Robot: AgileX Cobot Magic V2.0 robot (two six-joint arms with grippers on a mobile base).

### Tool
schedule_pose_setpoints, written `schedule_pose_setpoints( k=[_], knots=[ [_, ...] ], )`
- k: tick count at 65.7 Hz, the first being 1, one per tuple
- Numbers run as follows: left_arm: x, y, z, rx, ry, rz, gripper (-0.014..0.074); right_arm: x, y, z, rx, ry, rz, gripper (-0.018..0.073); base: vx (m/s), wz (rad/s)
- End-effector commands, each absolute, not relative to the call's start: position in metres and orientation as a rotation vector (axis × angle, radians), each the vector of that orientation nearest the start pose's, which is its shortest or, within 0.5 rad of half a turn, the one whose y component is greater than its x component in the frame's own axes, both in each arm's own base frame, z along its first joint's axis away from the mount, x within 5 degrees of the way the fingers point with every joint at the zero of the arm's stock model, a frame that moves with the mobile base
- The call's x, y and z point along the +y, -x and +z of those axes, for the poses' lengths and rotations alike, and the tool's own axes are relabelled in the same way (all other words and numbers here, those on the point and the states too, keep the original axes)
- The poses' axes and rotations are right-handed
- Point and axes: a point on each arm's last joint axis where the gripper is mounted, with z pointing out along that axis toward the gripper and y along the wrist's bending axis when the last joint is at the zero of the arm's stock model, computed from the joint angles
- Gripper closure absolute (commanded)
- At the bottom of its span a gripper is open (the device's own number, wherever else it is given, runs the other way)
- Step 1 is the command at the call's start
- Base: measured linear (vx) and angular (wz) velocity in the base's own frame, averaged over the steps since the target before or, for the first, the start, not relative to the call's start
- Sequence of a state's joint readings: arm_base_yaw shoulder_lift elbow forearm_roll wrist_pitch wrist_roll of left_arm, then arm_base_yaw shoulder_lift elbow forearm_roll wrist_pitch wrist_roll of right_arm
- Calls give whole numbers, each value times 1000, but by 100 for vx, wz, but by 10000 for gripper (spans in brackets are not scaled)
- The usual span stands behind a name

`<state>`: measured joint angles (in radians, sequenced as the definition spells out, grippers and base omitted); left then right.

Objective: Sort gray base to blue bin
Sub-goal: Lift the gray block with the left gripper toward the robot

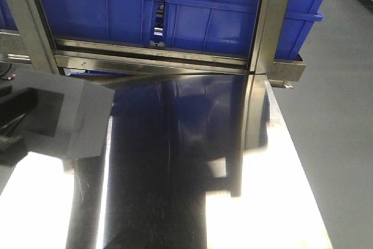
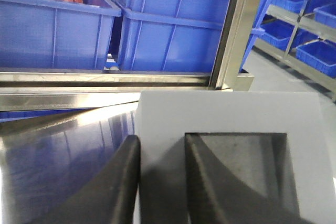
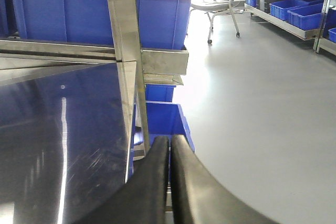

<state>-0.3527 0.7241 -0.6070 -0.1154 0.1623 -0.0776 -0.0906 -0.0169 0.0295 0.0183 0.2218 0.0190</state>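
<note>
Left claw [image 2: 161,145] pinches one thin wall of matte gray recessed cube base [image 2: 231,111]; off-centre hold may let it pivot and slip short of bright-blue plastic bin [image 2: 173,40] ahead.

The gray base [image 1: 70,121], recess showing, tilts over the steel table's [image 1: 175,202] left side, blue crates [image 1: 210,24] behind.

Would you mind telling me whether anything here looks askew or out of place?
Only the gray base: it is tilted at the left of the table, one wall pinched by the left gripper. Nothing looks spilled.
</note>
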Motion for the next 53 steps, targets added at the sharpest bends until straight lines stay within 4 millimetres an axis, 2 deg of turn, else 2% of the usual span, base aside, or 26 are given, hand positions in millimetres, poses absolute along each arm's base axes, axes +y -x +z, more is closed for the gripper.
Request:
schedule_pose_setpoints(
  k=[1, 20, 53],
  knots=[
    [-49, -130, 354, 1608, -124, -443, 604, -5, -56, 191, 1640, -92, -50, 564, 0, 0],
    [-38, -101, 348, 1532, -120, -454, 604, -5, -56, 191, 1640, -92, -50, 564, 0, 0],
    [-38, -100, 348, 1523, -119, -455, 604, -5, -56, 191, 1640, -92, -50, 564, 0, 0]
  ],
)
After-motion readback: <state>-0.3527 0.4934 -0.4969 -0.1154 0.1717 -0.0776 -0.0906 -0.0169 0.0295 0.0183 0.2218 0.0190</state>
